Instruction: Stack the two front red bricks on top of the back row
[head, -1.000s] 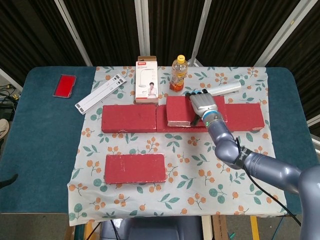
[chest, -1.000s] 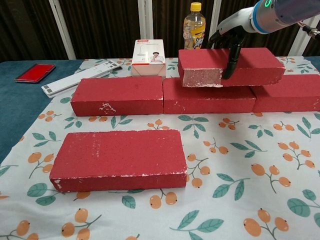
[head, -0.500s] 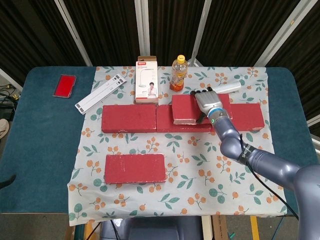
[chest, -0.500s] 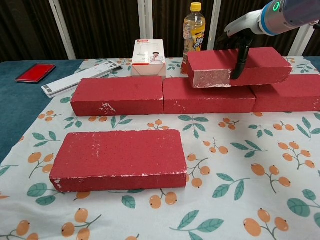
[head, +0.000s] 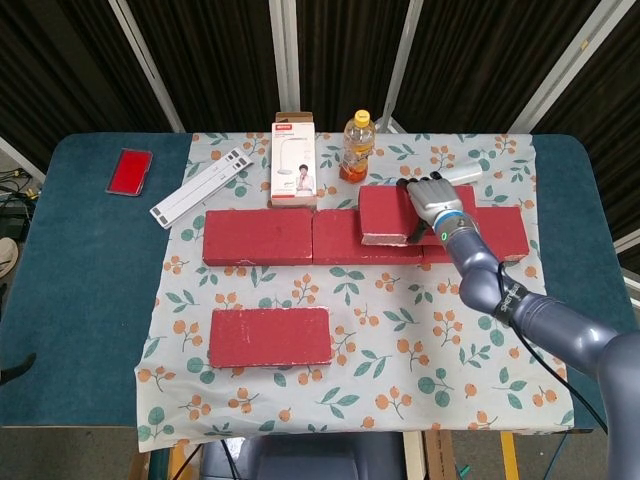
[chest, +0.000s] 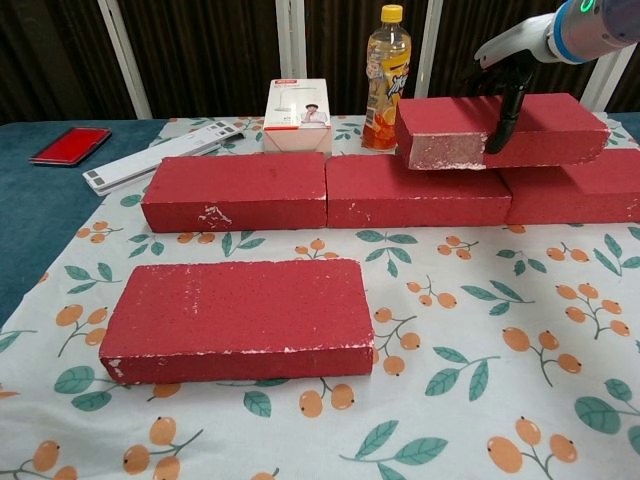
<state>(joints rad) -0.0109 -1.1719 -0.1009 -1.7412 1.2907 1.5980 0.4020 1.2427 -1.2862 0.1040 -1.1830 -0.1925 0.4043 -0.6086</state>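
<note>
A dark teal table (head: 80, 300) carries a floral cloth (head: 400, 340) that covers its middle part. On the cloth, three red bricks lie end to end and make the back row (head: 258, 236). Nearer to the robot, one front brick (head: 270, 337) lies flat and alone on the cloth, well apart from the row.

The lifted brick (head: 385, 213) is held just above the row, over the joint between the middle brick and the right brick. In the chest view its left end (chest: 440, 150) looks a little raised and stands out toward the camera. The right hand (head: 437, 203) grips this brick from above: the fingers go over the far edge, and one dark finger (chest: 508, 110) presses down the near face. The grey right arm (head: 520, 310) goes from the hand toward the lower right corner of the head view.

Only a dark fingertip of the left hand appears, at the left edge of the head view.

Behind the row stand a white box with a picture on it (head: 293, 172) and an orange drink bottle with a yellow cap (head: 357, 146). A white flat strip (head: 200, 187) lies at an angle to the left of the box. A small red case (head: 130, 171) lies on the bare table, near the far left corner.
</note>
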